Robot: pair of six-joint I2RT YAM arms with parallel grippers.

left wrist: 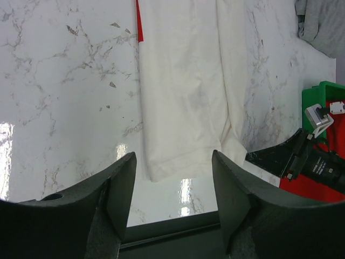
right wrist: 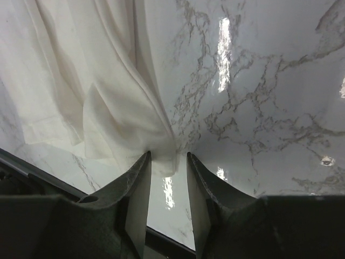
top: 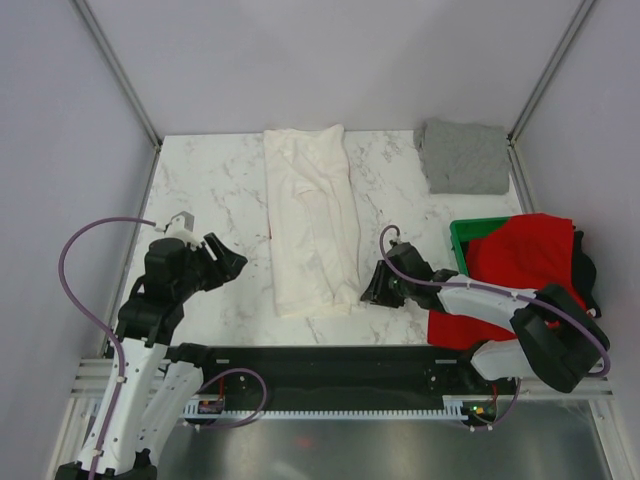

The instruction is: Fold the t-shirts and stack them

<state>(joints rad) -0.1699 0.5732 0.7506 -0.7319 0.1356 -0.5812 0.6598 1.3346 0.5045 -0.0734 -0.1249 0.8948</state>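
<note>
Marble table [top: 200,190] sits under both arms. The right gripper [right wrist: 168,157] has its jaws close together around the near corner of the white t-shirt [right wrist: 108,97]; I cannot tell if they pinch it. The left gripper [left wrist: 173,156] has its jaws wide apart, holding nothing, near the shirt's left side. The white t-shirt lies long in the middle. The grey t-shirt [top: 462,155] lies folded at the far right corner. The red t-shirt [top: 520,250] hangs over the green crate [top: 462,235].

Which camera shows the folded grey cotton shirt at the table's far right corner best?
The top external view: the folded grey cotton shirt lies whole and uncovered there. The left wrist view catches only an edge of it, in its top right corner. The right wrist view does not show it.
</note>
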